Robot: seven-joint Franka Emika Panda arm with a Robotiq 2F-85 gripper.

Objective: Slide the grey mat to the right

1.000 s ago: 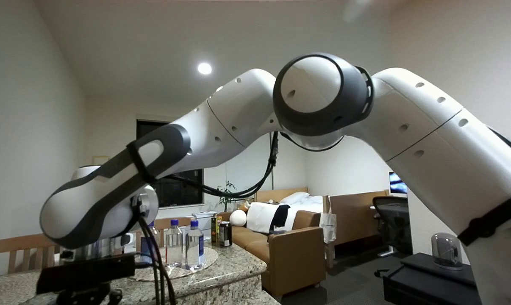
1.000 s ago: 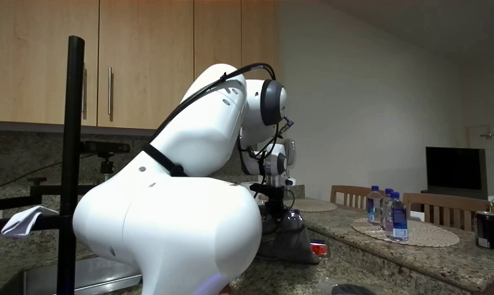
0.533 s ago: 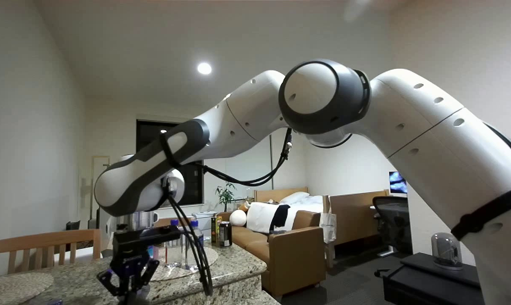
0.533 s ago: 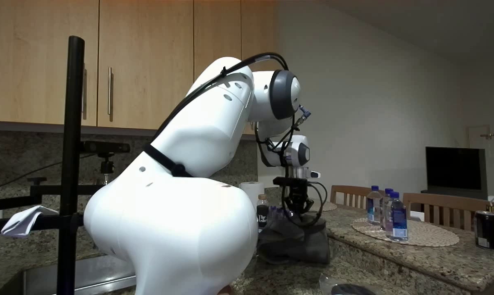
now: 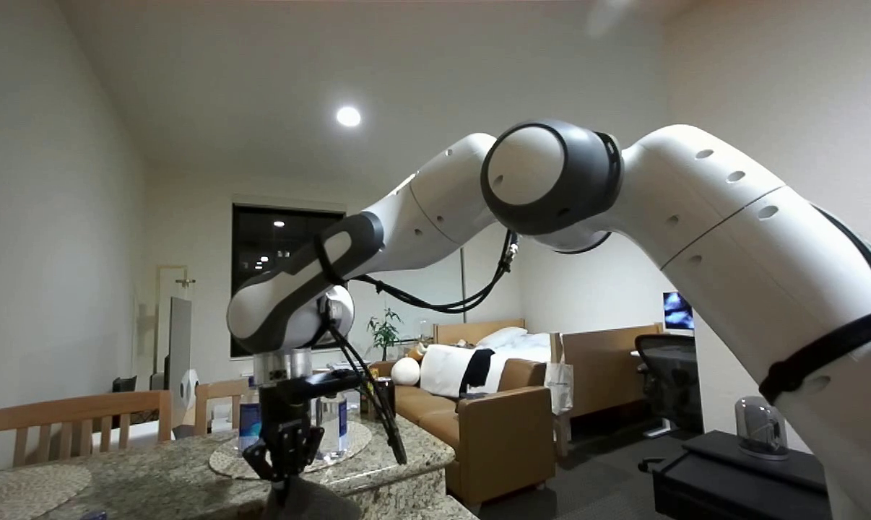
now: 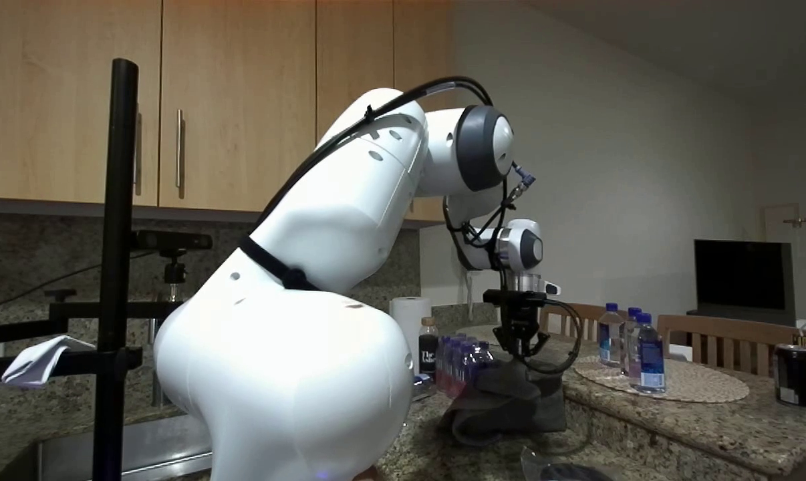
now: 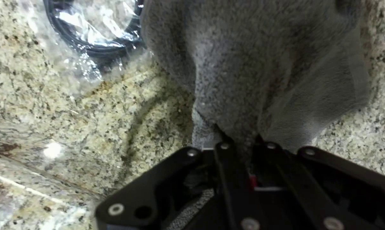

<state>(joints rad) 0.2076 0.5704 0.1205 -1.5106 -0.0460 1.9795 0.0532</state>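
The tool, clamped on the bunched grey mat, has drawn it rightward along the counter in an exterior view. More of the capped bottles now show beyond it; the slide looks well under way.

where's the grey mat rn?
In an exterior view, the grey mat is bunched in the gripper over the lower counter, between clustered bottles on its left and the raised counter on its right.
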